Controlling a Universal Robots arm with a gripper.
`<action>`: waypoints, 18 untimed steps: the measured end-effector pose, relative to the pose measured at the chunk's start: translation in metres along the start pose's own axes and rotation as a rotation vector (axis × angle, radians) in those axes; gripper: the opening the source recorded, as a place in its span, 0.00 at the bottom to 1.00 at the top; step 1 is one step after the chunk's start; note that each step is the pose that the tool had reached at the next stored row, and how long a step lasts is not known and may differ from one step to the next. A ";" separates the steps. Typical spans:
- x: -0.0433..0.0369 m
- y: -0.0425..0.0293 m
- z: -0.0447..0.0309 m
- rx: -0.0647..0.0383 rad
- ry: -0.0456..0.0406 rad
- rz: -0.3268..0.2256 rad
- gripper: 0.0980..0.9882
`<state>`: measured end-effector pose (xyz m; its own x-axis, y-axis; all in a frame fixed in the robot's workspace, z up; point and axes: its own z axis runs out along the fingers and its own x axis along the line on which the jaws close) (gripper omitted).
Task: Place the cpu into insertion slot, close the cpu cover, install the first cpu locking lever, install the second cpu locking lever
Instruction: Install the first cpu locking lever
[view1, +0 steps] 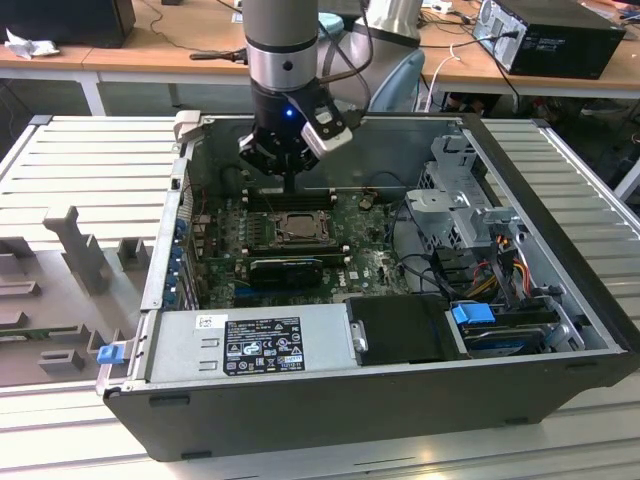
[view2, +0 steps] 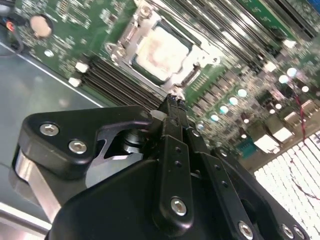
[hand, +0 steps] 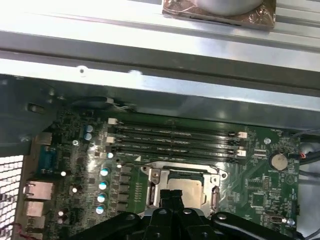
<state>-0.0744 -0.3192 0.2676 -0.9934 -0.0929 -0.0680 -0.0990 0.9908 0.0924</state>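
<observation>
The black, angular metal-and-plastic gripper (view2: 172, 104) hangs just above the board with its two slim fingers pressed flat together and nothing between them. In the exterior view the gripper's tip (view1: 290, 188) hovers just past the far edge of the socket, clear of it.

Just beyond the fingertips lies the cpu (view2: 161, 52), a small flat square chip with a matt, pale beige metal face. It sits level inside the insertion slot (view2: 120, 50), a square socket with a bright silver rim and screw heads at its corners. So the placing step looks done. The cpu cover (view2: 196, 59), a thin silver sheet-metal frame with a square window, appears to lie down around the chip, so I judge it closed. I cannot tell whether either locking lever is hooked, so by my reading those two steps are left to do.

Farther off in the first wrist view, four long narrow black memory slots (hand: 175, 135) run side by side across the glossy green circuit board (hand: 260, 200), near a round silver coin cell (hand: 277, 161). Around it all stands the open dark sheet-metal computer case (view1: 300, 410), resting on a ribbed grey table (view1: 90, 170).
</observation>
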 end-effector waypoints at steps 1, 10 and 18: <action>0.0052 0.0005 -0.0002 0.000 -0.0001 0.000 0.01; 0.0132 0.0019 0.0004 -0.004 0.0559 0.029 0.01; 0.0409 0.0118 0.0026 -0.004 0.0559 0.030 0.01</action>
<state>-0.1161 -0.3110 0.2634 -0.9976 -0.0691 -0.0096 -0.0697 0.9928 0.0975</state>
